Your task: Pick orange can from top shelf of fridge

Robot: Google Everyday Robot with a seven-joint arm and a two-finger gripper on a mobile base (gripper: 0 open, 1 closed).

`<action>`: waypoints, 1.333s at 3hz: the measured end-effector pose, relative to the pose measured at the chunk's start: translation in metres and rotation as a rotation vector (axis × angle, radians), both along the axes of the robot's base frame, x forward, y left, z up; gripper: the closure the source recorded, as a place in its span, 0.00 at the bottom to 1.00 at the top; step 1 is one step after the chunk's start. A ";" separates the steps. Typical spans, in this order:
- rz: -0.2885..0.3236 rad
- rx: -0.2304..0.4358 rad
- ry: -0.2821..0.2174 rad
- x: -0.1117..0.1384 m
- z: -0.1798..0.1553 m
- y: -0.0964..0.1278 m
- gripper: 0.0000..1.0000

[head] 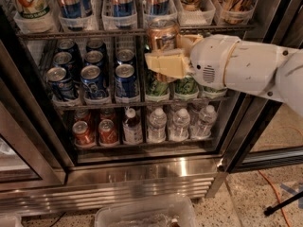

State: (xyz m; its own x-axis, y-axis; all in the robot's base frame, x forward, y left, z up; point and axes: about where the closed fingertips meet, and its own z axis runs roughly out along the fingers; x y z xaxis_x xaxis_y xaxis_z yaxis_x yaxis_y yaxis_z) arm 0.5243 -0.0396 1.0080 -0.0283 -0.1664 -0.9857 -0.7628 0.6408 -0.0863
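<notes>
White arm (251,67), its gripper (165,50) before the open fridge (142,174), tan fingers (163,64) clamped on the orange can (162,32), level with the top shelf (85,32) edge, blue cans (90,74) to the left

Cream-yellow plastic gripper (164,53) high in the grey stainless-steel fridge (142,174), clamped on the shiny copper-orange metal can (162,34), silver rim. White arm shell (246,67) behind. Blue-and-silver short cans (92,77) left, red short cans (97,132) low.
</notes>
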 end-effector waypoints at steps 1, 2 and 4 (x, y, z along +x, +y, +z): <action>0.164 -0.006 -0.004 -0.018 0.001 0.033 1.00; 0.317 -0.059 -0.012 -0.070 -0.013 0.063 1.00; 0.373 -0.103 0.038 -0.138 -0.056 0.076 1.00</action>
